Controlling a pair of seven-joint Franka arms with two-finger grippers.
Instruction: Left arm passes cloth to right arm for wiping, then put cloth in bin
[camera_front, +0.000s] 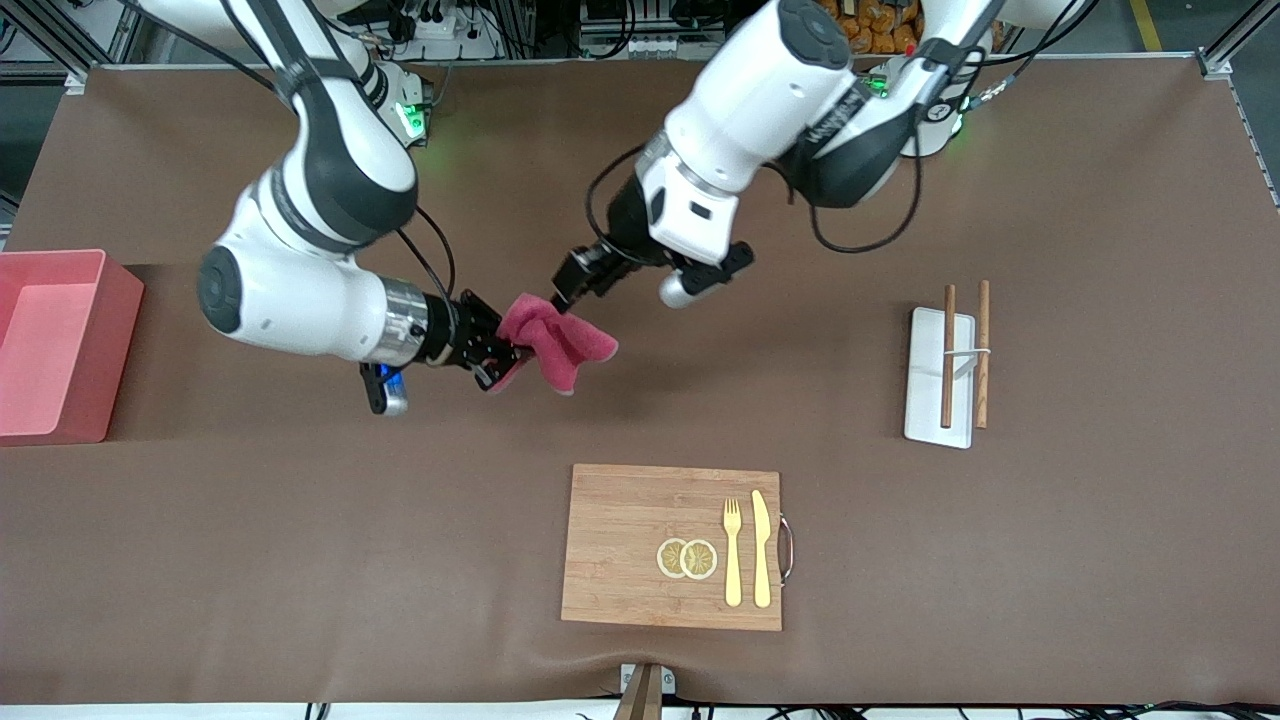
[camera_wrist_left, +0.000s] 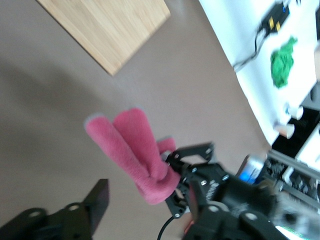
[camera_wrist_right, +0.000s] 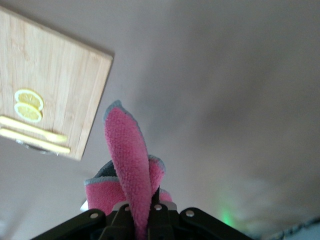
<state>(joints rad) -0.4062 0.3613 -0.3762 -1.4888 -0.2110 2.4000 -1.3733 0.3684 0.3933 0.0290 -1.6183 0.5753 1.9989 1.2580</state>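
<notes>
Item, handover in the air, for your check: the cloth (camera_front: 556, 343), raspberry-red and folded, hangs over bare brown table (camera_front: 1100, 200) mid-way between the arms' ends, farther from the front camera than the cutting board (camera_front: 640, 545); the right gripper (camera_front: 497, 362) has its jaws pinched on the cloth's end nearest the right arm's side, and the right wrist view shows the fabric (camera_wrist_right: 131, 165) rising straight out from between the fingers; the left gripper (camera_front: 566, 290) sits at the cloth's upper edge, and in the left wrist view its own fingers (camera_wrist_left: 98, 196) stand spread with the cloth (camera_wrist_left: 134, 150) apart from them, so you may read it as released, though from the front view contact at that edge cannot quite be ruled out. The relation that matters: the cloth's long axis runs outward from the right jaws toward the left arm's end of the table, drooping at its free end, so it is the right arm's to carry. The bin (camera_front: 60, 345), salmon-pink, stands at the right arm's end of the table, well apart from the cloth; the right arm is plainly the nearer to it. Also listed: lemon slices (camera_front: 687, 558), fork (camera_front: 732, 550) and knife (camera_front: 761, 548) on the board; white tray (camera_front: 925, 400) with chopsticks (camera_front: 948, 355) toward the left arm's end. Judged: wiping and binning not yet done.
</notes>
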